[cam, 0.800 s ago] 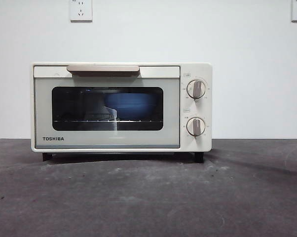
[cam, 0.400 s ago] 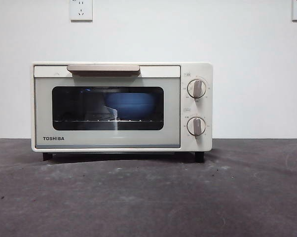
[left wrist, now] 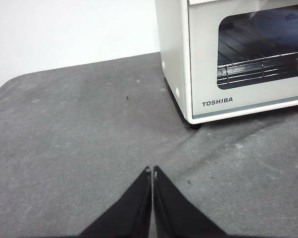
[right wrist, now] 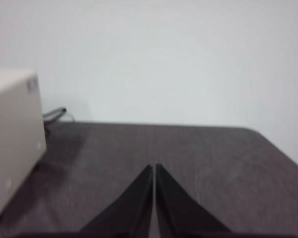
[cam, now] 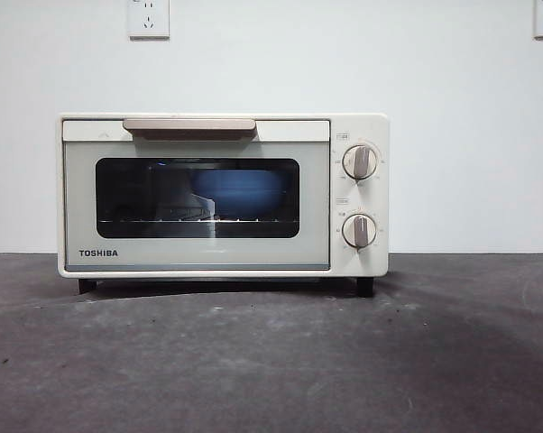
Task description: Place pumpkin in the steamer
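Dark grey table [cam: 271, 361] carries the steamer [cam: 222, 194], door closed; a blue shape shows behind its window, the pumpkin not discernible. Left gripper [left wrist: 152, 171] and right gripper [right wrist: 154, 168] hover pressed together, empty, beside it.

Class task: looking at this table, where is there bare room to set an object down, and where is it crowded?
Bare dark table lies in front of the steamer, and beside it on both sides, out toward the left gripper and right gripper. Nothing looks crowded.
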You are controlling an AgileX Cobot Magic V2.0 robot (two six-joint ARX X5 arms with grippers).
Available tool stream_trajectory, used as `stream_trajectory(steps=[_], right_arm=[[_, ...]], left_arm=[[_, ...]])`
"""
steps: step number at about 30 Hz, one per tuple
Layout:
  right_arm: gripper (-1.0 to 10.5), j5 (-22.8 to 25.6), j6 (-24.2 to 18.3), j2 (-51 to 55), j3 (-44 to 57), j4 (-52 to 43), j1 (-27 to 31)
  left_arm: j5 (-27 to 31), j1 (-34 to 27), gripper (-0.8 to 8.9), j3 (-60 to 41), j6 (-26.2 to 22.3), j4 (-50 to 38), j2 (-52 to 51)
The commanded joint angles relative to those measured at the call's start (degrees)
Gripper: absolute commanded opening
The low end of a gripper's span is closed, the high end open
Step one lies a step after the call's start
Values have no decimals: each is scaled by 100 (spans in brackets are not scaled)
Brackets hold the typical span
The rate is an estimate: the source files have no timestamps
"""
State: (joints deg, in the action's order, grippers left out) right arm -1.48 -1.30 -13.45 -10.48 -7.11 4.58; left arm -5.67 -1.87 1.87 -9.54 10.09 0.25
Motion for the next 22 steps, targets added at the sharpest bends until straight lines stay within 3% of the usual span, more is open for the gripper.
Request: stream_trajectory(steps=[1,11,22], right_arm=[[5,2,-44,310,313,-129,28],[5,2,-17,885,946,-46,-37],[5,2,-20,1325,990,1261,-433]], left_arm=[[20,-4,18,-118,-7,39,-7],[20,-4,18,-118,-4,42,-7],[20,-4,18,-118,-7,42,-7]])
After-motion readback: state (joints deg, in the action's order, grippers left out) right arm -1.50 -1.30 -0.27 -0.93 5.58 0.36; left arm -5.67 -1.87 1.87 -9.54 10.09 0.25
